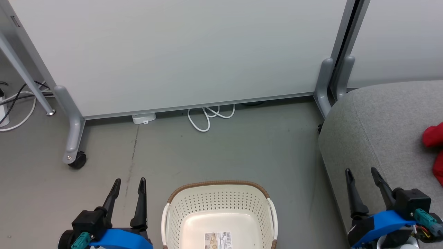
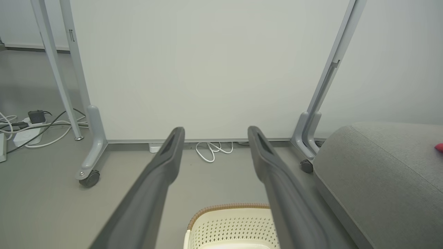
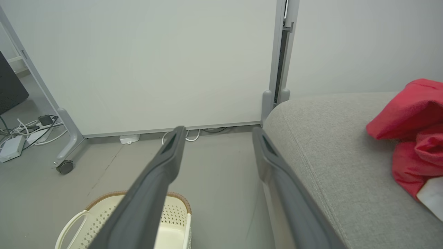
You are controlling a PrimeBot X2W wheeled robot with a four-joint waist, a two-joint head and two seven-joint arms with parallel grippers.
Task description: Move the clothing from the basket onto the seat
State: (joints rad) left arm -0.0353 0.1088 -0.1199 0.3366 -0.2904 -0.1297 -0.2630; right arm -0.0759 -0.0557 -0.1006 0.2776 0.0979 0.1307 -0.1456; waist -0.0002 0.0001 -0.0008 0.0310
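**Head view.** The basket [image 1: 218,199] is an oval cream-white plastic tub with perforated walls, a brown woven-look rim and white side handles. It stands on the grey floor [image 1: 221,148] at bottom centre. Its smooth bottom is exposed, with a printed paper label [image 1: 217,240] lying flat on it. The clothing [image 1: 433,138], soft bright red fabric in rumpled folds, lies on the seat [image 1: 377,117] at the right edge of frame, well apart from the basket. The seat is a grey upholstered cushion with a rounded corner and a stitched seam.

**Right wrist view.** The red heap is bunched, with a white panel at its lower edge.

**End effectors.** The left end effector [image 1: 129,180] hovers just left of the basket, fingers spread and holding nothing. The right end effector [image 1: 361,170] hovers at the seat's edge nearest the basket, likewise spread and empty.

**Background.** A white wheeled partition [image 1: 173,52] and a looped white cable [image 1: 207,119]
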